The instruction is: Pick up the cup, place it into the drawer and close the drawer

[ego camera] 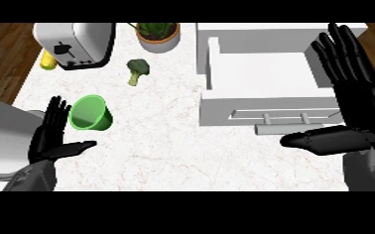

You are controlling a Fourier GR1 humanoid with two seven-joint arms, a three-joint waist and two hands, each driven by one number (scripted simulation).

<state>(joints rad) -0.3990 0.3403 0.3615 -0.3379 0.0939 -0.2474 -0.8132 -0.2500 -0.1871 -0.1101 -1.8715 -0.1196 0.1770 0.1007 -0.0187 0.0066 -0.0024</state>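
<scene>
the counter (168,144) looks like smooth veined white marble; the toaster (73,42) is shiny metal; the green cup (91,113) seems glossy plastic; the drawer (264,74) is matt white.

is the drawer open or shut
Open: the drawer is pulled out, its white inside showing from above. The cup sits outside it on the counter.

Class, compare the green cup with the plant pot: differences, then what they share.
The cup is bright green; the plant pot is pale. The cup is empty; the pot holds a leafy plant. The cup sits by the left hand; the pot at the counter's far edge. Both are round, open-topped.
</scene>
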